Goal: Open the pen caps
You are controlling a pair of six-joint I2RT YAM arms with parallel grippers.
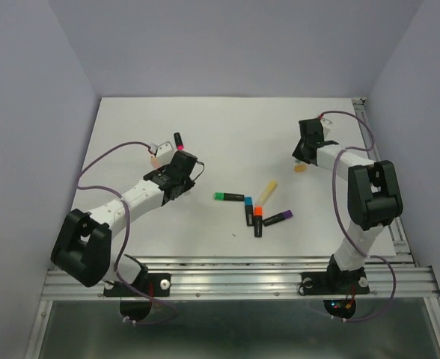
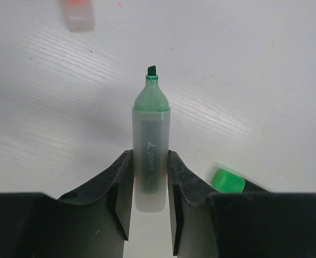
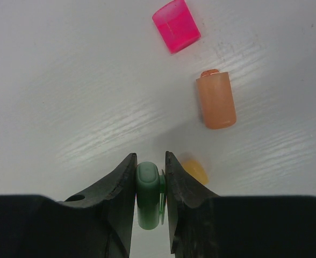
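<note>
My left gripper point(image 2: 150, 157) is shut on a pale translucent pen barrel point(image 2: 151, 156) whose bare green tip point(image 2: 152, 70) points away from me. A green pen cap point(image 2: 228, 180) peeks out beside its right finger. My right gripper point(image 3: 150, 166) is shut on another green pen cap point(image 3: 148, 194). On the table ahead of it lie a pink cap point(image 3: 176, 25), a peach cap point(image 3: 216, 100) and a yellow-orange cap point(image 3: 195, 171), the last half hidden by the right finger. From above, the left gripper point(image 1: 179, 161) is at mid-left and the right gripper point(image 1: 307, 152) at the back right.
Several capped pens lie in a cluster mid-table: green-capped point(image 1: 227, 197), blue-capped point(image 1: 248, 209), orange-capped point(image 1: 258, 221), purple point(image 1: 277, 218) and yellow point(image 1: 266, 193). A black pen with a pink tip point(image 1: 179, 140) and a pale barrel point(image 1: 157, 153) lie just beyond the left gripper.
</note>
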